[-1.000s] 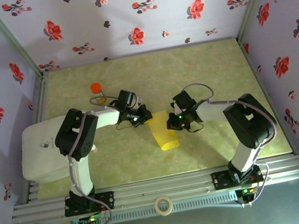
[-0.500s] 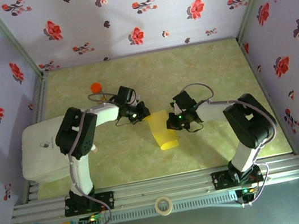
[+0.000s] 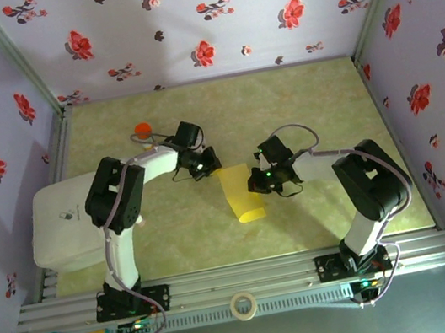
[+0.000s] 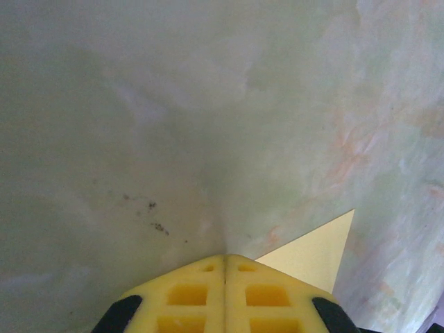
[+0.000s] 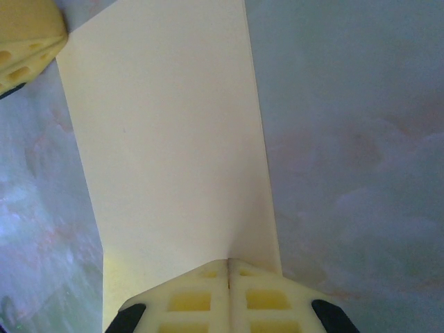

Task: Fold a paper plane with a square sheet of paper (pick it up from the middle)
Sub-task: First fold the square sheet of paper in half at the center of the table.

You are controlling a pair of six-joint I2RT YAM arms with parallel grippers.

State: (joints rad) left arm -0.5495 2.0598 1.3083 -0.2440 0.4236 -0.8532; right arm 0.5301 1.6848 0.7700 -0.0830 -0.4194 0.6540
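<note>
top external view: the yellow sheet of paper point(image 3: 241, 194) is seen lying flat near the middle of the table point(image 3: 306, 101), folded into a narrow band that runs from far to near at a slight slant. the left gripper point(image 3: 215, 167) is set at the band's far left corner and the right gripper point(image 3: 252, 185) at its right long edge.

in the left wrist view the left gripper point(image 4: 224, 258) is shown with its two yellow fingers pressed together and nothing held between them. their tips are lowered to the bare table, and one pointed corner of the sheet of paper point(image 4: 310, 255) is seen just beside them. whether the tips touch that corner cannot be told for sure.

in the right wrist view the right gripper point(image 5: 227, 263) is likewise closed. its tips are set on top of the sheet of paper point(image 5: 170, 139) at one edge, apparently pressed onto it rather than clamped around it.

an orange-capped bottle point(image 3: 142, 132) is stood well apart from the paper, beyond the left arm. a white box point(image 3: 57, 224) is placed at the table's left edge, and a roll of tape point(image 3: 244, 304) is laid on the front rail.
</note>
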